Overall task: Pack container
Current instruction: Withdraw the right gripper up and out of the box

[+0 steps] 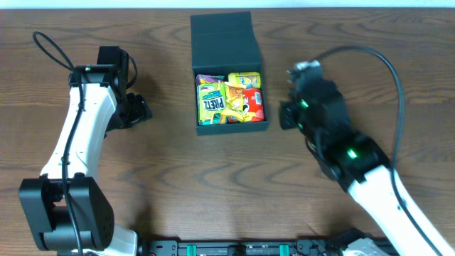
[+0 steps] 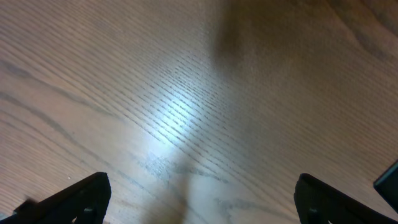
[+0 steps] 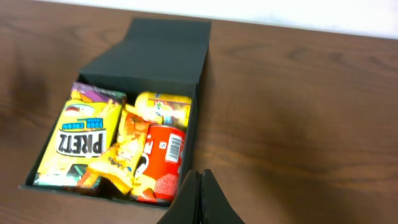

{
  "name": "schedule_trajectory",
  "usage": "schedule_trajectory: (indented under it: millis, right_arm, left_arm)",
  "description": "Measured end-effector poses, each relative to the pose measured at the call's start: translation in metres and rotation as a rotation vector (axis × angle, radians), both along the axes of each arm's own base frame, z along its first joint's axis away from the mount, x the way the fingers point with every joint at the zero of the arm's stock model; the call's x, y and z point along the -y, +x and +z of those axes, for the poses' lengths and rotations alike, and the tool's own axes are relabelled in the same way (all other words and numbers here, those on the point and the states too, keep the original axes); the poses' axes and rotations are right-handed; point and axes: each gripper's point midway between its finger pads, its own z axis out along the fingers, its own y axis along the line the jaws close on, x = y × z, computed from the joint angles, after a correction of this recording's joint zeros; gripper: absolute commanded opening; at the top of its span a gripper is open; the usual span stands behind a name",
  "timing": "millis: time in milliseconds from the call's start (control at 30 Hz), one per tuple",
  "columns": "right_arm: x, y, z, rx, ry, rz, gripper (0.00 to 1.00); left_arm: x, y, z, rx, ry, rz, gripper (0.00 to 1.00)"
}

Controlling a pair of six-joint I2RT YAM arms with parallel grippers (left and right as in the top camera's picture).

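The right gripper (image 3: 200, 198) has its fingers pressed tight together, holding nothing. Just beyond their tips and slightly to the left stands the container (image 3: 196, 124), open. Inside it, nearest the tips, lies a red packet (image 3: 163, 158), with a yellow Pretz packet (image 3: 78, 137) further left. The flap lid (image 3: 163, 55) lies back on the far side. The left gripper (image 2: 202, 202) has its fingers (image 2: 81, 196) spread wide, with only the wooden table (image 2: 186, 93) between them.

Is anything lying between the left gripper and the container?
No. In the overhead view, only bare table separates the left gripper from the container.
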Motion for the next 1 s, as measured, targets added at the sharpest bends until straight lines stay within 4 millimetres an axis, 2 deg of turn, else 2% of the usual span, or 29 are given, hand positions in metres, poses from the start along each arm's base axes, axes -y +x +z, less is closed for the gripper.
schedule_trajectory:
  millis: [133,167,233,267,400,633,833,1000]
  right_arm:
    - [0.024,-0.013,0.01,0.103,0.044,-0.009,0.08]
    - [0.03,-0.015,0.014,0.136,0.053,-0.015,0.24]
    - [0.037,-0.019,0.02,0.182,0.066,-0.024,0.87]
    - [0.04,-0.02,0.022,0.199,0.067,-0.025,0.99]
    - [0.046,-0.022,0.03,0.257,0.057,-0.018,0.99]
    - [0.039,-0.019,0.037,0.279,0.106,0.016,0.99]
    - [0.035,0.006,0.031,0.202,0.225,0.016,0.99]
    - [0.028,0.024,0.03,0.056,0.333,0.036,0.99]
  left_arm:
    - [0.0,0.0,0.0,0.0,-0.001,0.0,0.95]
    - [0.0,0.0,0.0,0.0,0.0,0.0,0.95]
    - [0.0,0.0,0.0,0.0,0.0,0.0,0.95]
    - [0.0,0.0,0.0,0.0,0.0,0.0,0.95]
    - [0.0,0.0,0.0,0.0,0.0,0.0,0.95]
    - [0.0,0.0,0.0,0.0,0.0,0.0,0.95]
    - [0.0,0.0,0.0,0.0,0.0,0.0,0.95]
    - [0.0,0.0,0.0,0.0,-0.001,0.0,0.95]
